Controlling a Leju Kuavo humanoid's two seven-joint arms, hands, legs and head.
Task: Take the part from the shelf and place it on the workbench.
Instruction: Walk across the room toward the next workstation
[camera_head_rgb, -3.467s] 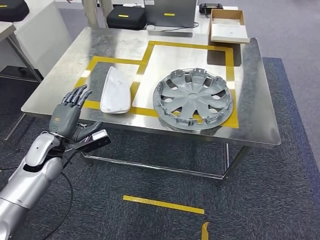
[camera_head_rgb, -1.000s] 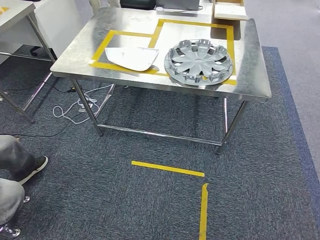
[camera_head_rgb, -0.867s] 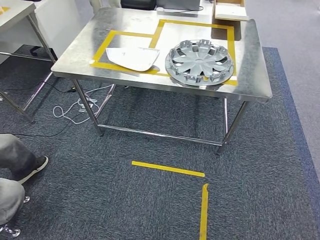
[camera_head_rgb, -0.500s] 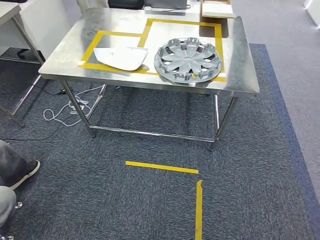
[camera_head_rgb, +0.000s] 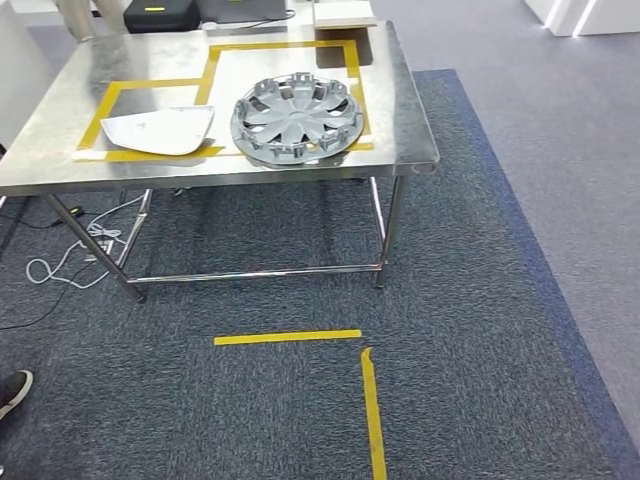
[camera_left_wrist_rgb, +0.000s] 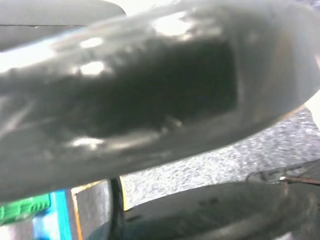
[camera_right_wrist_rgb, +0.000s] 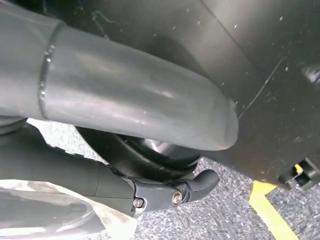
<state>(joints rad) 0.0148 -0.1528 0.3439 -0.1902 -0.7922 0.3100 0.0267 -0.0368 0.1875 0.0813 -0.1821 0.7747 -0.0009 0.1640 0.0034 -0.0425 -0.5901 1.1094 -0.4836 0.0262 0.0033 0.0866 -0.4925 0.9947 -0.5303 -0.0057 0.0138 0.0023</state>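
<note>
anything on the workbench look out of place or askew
Slightly. The hubcap overhangs the front yellow tape line of its marked square, and the white part lies across the front line of its own. Nothing looks spilled or damaged.

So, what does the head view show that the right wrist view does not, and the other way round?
The head view shows the steel workbench with a grey wheel cover and a white part lying in yellow-taped areas, plus cables on the floor. The right wrist view shows the right hand up close: a thick grey thumb and darker fingers; whether it holds anything cannot be told. Both show dark carpet with yellow floor tape.
</note>
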